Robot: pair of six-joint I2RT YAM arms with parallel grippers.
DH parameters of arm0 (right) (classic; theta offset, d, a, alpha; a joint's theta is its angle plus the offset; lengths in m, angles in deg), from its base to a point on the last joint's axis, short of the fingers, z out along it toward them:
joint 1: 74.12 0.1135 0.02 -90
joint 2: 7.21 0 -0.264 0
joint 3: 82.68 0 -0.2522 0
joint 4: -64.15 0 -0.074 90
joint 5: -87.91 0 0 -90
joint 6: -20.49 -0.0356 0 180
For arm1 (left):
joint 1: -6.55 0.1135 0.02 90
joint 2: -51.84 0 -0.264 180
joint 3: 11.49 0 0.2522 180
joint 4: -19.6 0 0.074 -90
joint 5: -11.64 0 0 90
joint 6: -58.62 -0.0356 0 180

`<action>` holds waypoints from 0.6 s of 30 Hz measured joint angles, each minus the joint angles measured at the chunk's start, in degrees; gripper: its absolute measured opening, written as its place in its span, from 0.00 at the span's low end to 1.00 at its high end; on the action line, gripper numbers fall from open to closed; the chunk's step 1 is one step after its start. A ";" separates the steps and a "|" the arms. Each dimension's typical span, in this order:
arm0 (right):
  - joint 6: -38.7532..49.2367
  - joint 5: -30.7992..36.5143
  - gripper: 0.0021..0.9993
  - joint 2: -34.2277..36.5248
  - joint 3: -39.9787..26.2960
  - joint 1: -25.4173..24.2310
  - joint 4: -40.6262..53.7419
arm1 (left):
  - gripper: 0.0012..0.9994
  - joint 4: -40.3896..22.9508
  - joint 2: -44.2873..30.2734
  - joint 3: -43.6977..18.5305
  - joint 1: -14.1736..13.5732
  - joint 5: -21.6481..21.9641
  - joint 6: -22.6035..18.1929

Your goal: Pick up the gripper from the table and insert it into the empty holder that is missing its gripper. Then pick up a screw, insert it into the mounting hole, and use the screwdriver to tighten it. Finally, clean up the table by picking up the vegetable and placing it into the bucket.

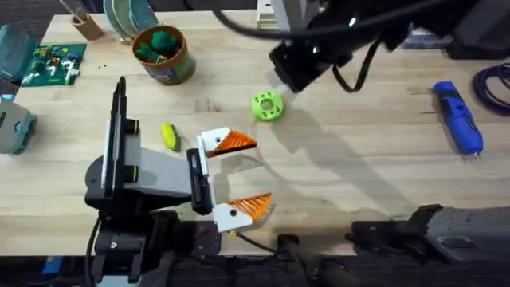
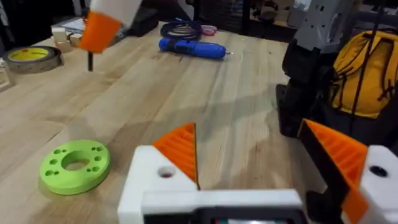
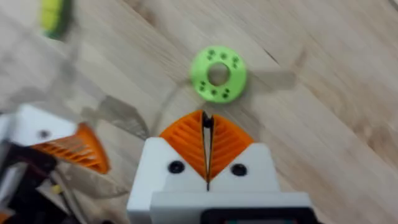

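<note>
Take the green ring disc (image 1: 267, 105) as your landmark; the right hand (image 3: 206, 138) hovers just beside it, clenched on a thin dark piece, perhaps a screw. The left hand (image 1: 231, 174) rests released nearby on the table (image 1: 358, 159), both orange fingers seated; the vegetable (image 1: 170, 135) lies beyond it; the screwdriver (image 1: 457, 117) lies well apart; the bucket (image 1: 163, 54) stands farther off, awaiting cleanup.

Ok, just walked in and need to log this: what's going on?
The right gripper, shut on a thin dark piece, perhaps a screw, hangs near the green ring disc. The left gripper sits open, holding nothing. The vegetable lies beside it and the screwdriver lies far right, both untouched.
</note>
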 joint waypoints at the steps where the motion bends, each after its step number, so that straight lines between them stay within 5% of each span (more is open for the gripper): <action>1: 0.45 -1.56 0.00 0.00 -1.22 0.02 0.28 | 0.99 0.00 -0.02 0.00 0.00 0.00 0.00; 7: 3.35 -10.62 0.00 -0.17 -6.48 0.68 3.12 | 1.00 0.00 -0.02 0.00 0.00 -0.02 0.00; 18: 6.18 -14.03 0.00 -0.03 -7.76 8.37 8.27 | 0.99 0.00 -0.02 0.00 0.00 0.00 0.00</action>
